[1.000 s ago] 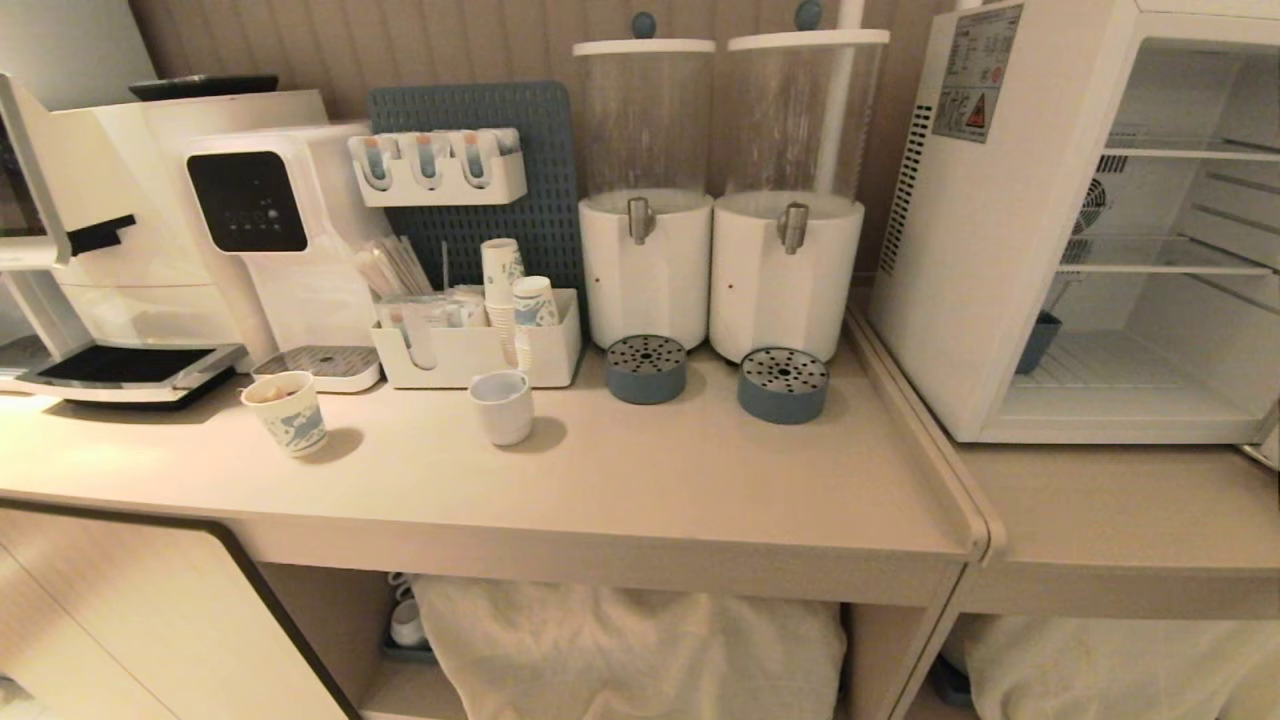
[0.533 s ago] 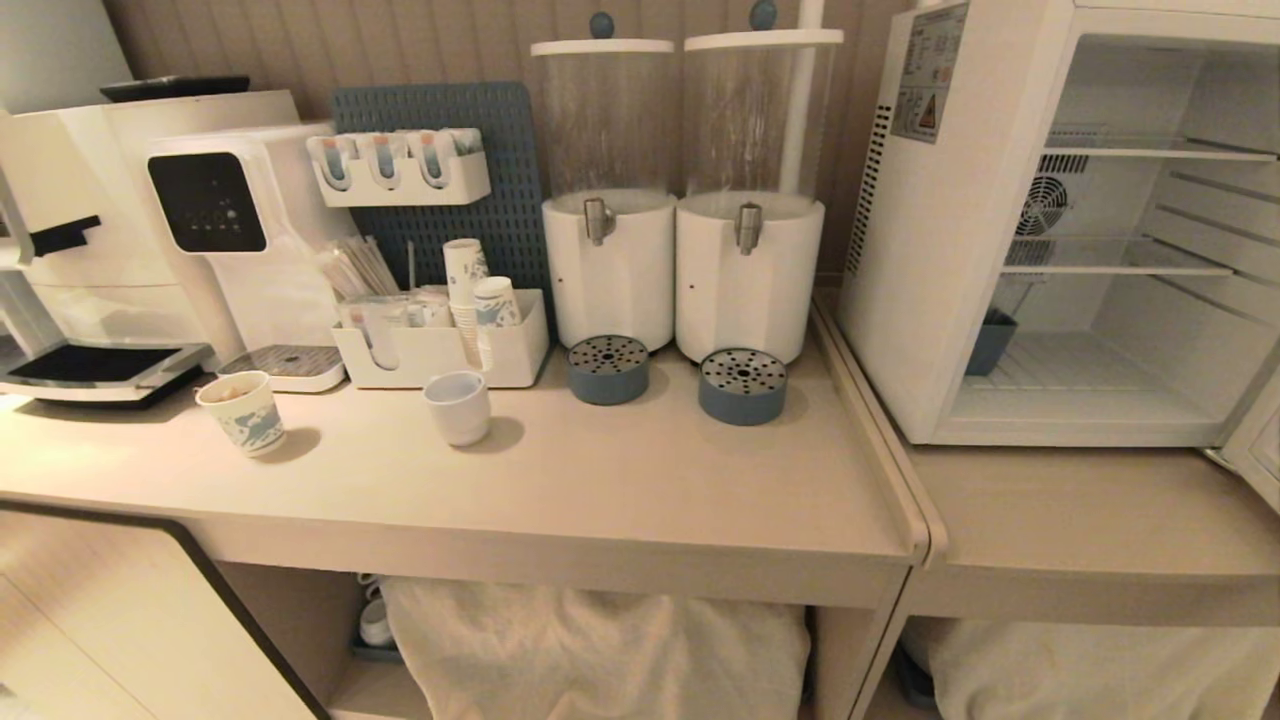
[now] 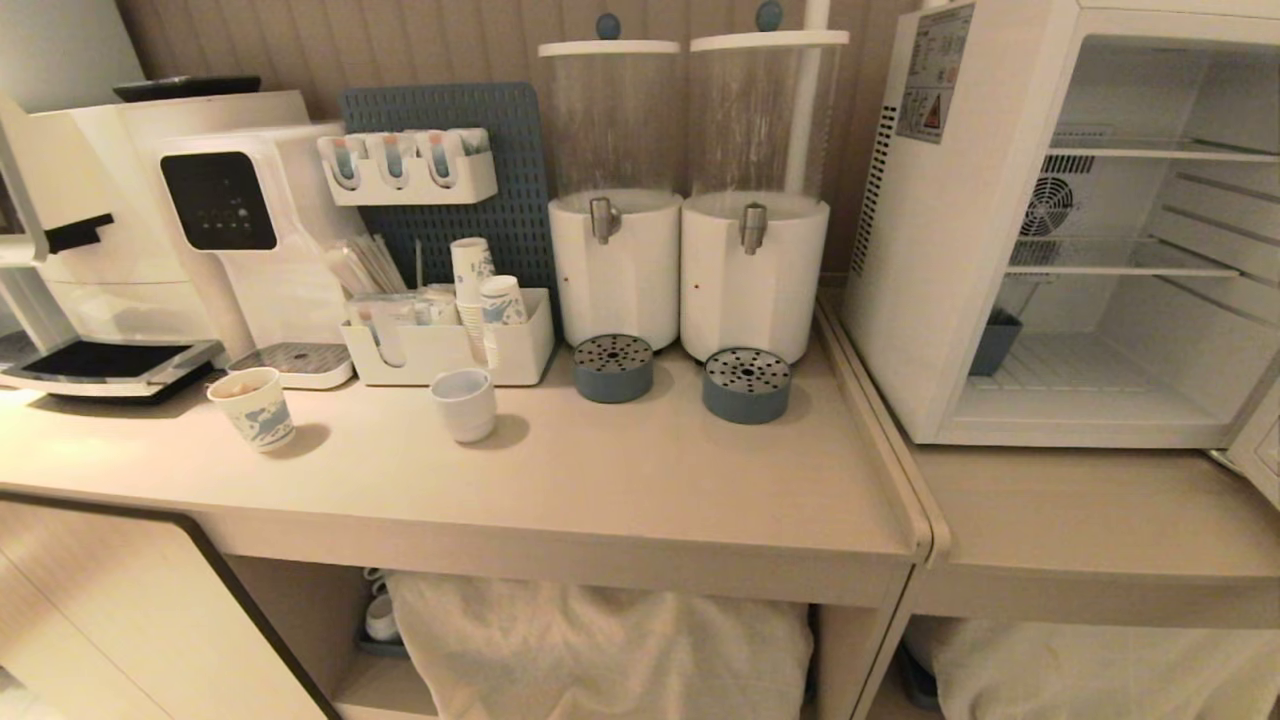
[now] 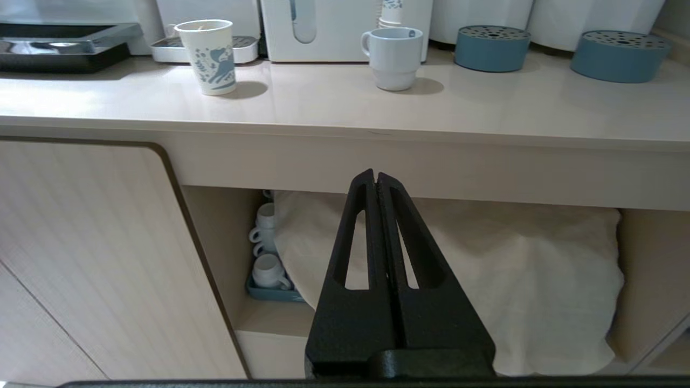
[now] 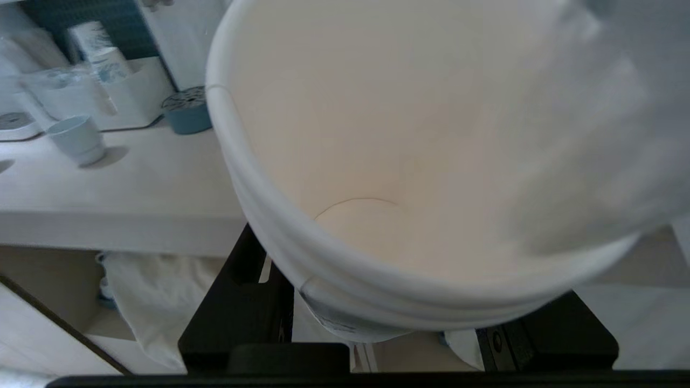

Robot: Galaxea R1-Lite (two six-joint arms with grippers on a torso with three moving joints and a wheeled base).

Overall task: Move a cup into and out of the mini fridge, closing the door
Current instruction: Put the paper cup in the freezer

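Note:
A tall white paper cup [image 5: 409, 161] fills the right wrist view, seen from its mouth down to the bare bottom. My right gripper [image 5: 399, 328] is shut on the cup, with a black finger [image 5: 237, 312] on each side of its lower wall. The white mini fridge [image 3: 960, 260] stands at the right of the head view with its inside open. Only a sliver of the door [image 3: 1262, 445] shows at the right edge. My left gripper [image 4: 376, 175] is shut and empty, parked in front of the counter's front edge. Neither arm shows in the head view.
On the counter stand a paper cup with blue drawings [image 3: 252, 408], a squat white mug [image 3: 464, 404], an organizer of cups [image 3: 450, 345], two drink dispensers [image 3: 612, 270] with blue drip trays [image 3: 746, 385], and a coffee machine [image 3: 220, 210]. A raised lip [image 3: 885, 440] divides the counter from the fridge's shelf.
The whole head view has shifted, so the camera moved and more of the fridge's inside now shows. Nothing on the counter has moved.

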